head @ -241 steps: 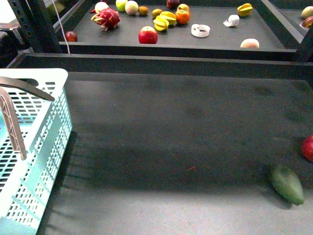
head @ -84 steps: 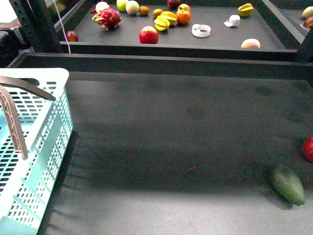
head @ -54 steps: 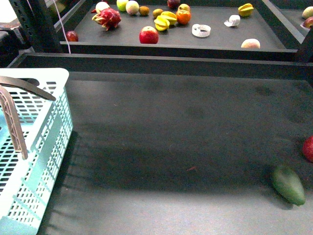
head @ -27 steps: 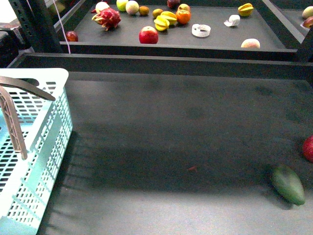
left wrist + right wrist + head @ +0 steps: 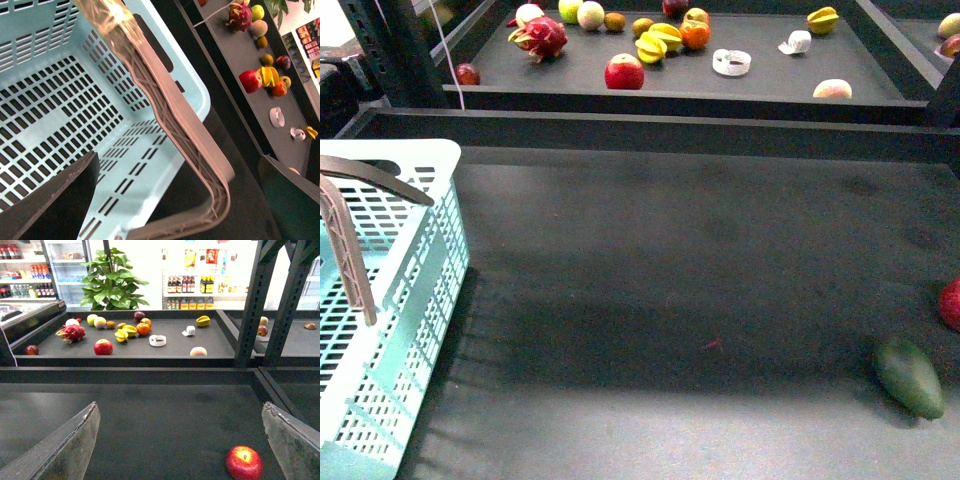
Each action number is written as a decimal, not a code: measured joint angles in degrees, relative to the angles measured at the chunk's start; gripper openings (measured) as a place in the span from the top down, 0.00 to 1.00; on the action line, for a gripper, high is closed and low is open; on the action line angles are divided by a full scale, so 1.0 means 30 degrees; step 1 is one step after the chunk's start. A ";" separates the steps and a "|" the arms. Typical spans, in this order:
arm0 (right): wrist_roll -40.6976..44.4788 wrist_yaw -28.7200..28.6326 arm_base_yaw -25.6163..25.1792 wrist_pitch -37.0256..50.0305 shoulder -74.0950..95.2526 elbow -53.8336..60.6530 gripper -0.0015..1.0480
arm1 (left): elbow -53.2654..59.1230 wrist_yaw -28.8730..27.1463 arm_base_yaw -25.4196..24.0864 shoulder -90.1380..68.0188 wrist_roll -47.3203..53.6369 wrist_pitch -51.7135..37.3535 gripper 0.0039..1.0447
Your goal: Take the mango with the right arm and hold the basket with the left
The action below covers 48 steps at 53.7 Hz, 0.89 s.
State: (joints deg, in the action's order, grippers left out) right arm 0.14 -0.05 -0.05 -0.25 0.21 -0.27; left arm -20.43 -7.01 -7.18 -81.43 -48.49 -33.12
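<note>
The mango [image 5: 832, 89] lies on the worktop, at the near right. It is a smooth, dark green oval, in full view from overhead. From the right wrist the mango [image 5: 198, 351] is out of sight; the plump, peach-toned oval lying by itself, right of a white ring [image 5: 157, 340] and well right of a red apple [image 5: 103, 346], is another fruit.

The basket [image 5: 420, 155] stands at the near left of the worktop [image 5: 700, 260]. It is pale aqua with slotted walls, and a brown-grey ribbed handle [image 5: 345, 250] is raised over it. The left claw [image 5: 178, 156] hangs over the basket [image 5: 50, 125] with its fingers spread wide. The handle [image 5: 192, 145] runs between them in that view, gripped by neither.

The right claw [image 5: 180, 405] is also spread wide and holds nothing. It faces the far shelf across the worktop, well apart from the mango. A second red apple [image 5: 244, 462] lies on the worktop toward the right, with the mango near it at the near right.
</note>
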 joint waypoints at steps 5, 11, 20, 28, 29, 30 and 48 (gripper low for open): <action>0.0000 0.0007 0.0000 0.0000 0.0000 0.0000 0.08 | -0.0233 -0.0080 -0.0350 -0.0605 0.0109 0.0095 0.05; 0.0000 -0.0022 0.0000 0.0000 0.0000 0.0000 0.08 | -0.0233 0.0095 -0.0226 0.0015 0.0335 0.0197 0.05; 0.0000 0.0007 0.0000 0.0000 0.0000 0.0000 0.08 | -0.1239 0.0423 -0.0699 -0.1224 0.0736 0.0058 0.05; 0.0000 -0.0007 0.0000 0.0000 0.0000 0.0000 0.08 | -0.2943 0.0794 -0.1617 -0.3388 0.1399 -0.0240 0.05; 0.0000 -0.0007 0.0000 0.0000 0.0000 0.0000 0.08 | -0.3155 0.0772 -0.1763 -0.3614 0.1494 -0.0233 0.05; 0.0000 -0.0007 0.0000 0.0000 0.0000 0.0000 0.08 | -0.3359 0.0765 -0.1887 -0.3840 0.1559 -0.0233 0.05; 0.0000 0.0000 0.0000 0.0000 0.0000 0.0000 0.08 | -0.6193 0.0831 -0.2973 -0.7082 0.2288 -0.0211 0.05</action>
State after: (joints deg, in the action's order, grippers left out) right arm 0.14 -0.05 -0.05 -0.25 0.21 -0.27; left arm -39.00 -4.51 -16.10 -102.67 -41.63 -33.76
